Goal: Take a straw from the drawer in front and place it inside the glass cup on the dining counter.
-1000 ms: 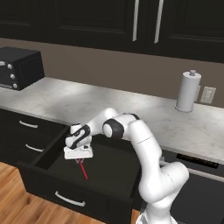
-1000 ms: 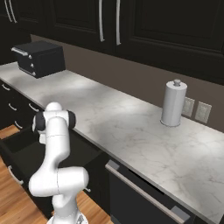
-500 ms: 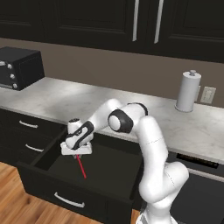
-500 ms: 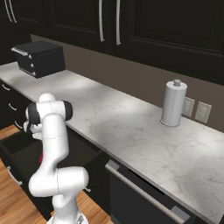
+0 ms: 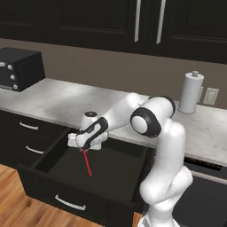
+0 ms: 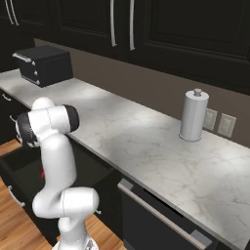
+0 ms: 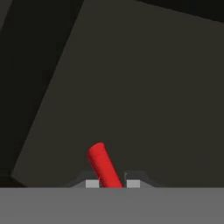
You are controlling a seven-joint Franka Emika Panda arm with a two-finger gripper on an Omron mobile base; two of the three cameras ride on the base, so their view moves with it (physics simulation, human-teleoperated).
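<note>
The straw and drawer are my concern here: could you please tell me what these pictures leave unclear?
- Straw: in the left base view its upper end is hidden by the gripper.
- Drawer: in the right base view the arm covers most of its interior.

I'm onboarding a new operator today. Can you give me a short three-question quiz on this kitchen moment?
1. True or false: the gripper is shut on the straw.
2. The drawer is: A open, B closed.
3. What stands on the worktop near the wall sockets?

Key: 1 true, the straw hangs from the gripper over the drawer. 2 A. 3 The paper-towel roll.
</note>
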